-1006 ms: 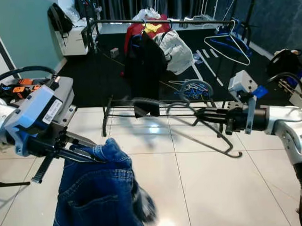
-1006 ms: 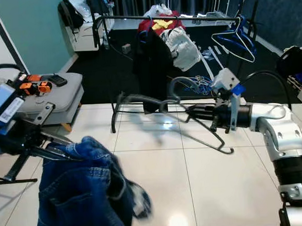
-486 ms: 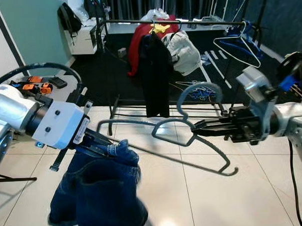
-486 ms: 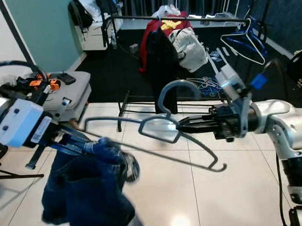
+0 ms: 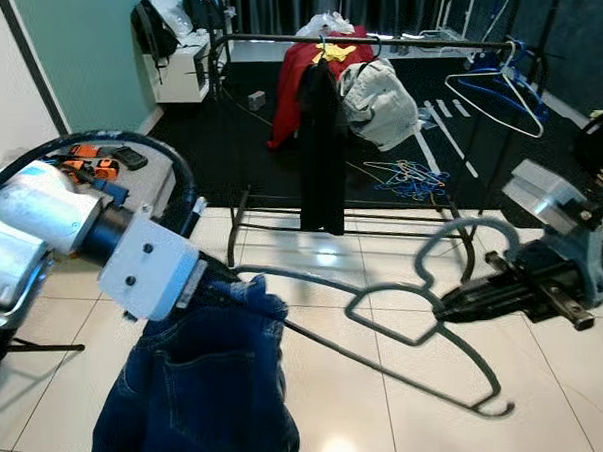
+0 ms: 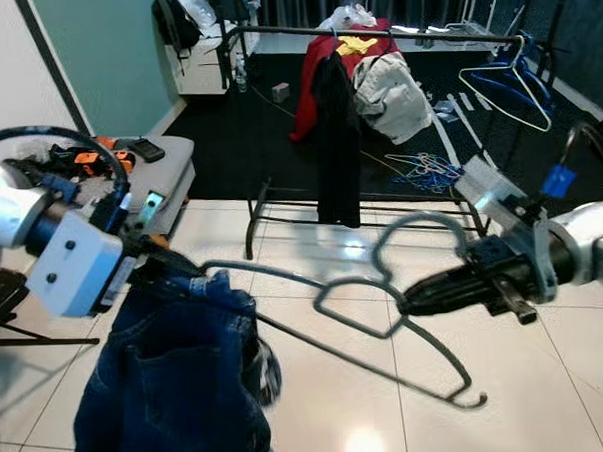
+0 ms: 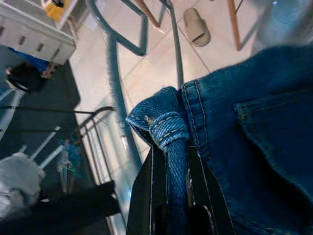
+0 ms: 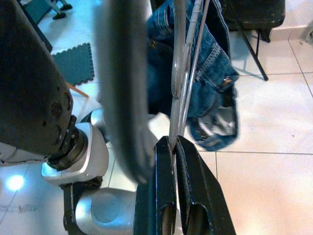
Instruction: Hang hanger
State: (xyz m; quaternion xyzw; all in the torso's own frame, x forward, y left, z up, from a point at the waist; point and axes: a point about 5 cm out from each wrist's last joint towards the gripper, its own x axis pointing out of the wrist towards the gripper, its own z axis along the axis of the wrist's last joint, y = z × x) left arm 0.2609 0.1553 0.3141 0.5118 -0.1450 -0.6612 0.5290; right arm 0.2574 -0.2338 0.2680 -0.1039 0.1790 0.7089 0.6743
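- The floor [image 5: 318,365] near the robot is glossy white tile; beyond it lies a dark floor where a clothes rail [image 5: 374,41] stands, hung with a red garment [image 5: 293,81], a black garment [image 5: 321,150] and a pale bundle [image 5: 379,102].
- A blue hanger [image 5: 501,85] hangs toward the rail's far right end, and a heap of hangers [image 5: 409,176] lies on the dark floor under the rail.
- A grey hanger [image 5: 406,327] is held in the air over the tile, in front of the rail. Its long axis runs across the view, from the jeans [image 5: 204,390] on the left to a curled end low on the right; its hook curves upward toward the rail.
- The right tool [image 8: 175,144] is clamped tight on the hanger's thick frame.
- The left tool [image 7: 168,161] is pinched closed on the waistband of the jeans, which hang down below it, touching the hanger's left end.
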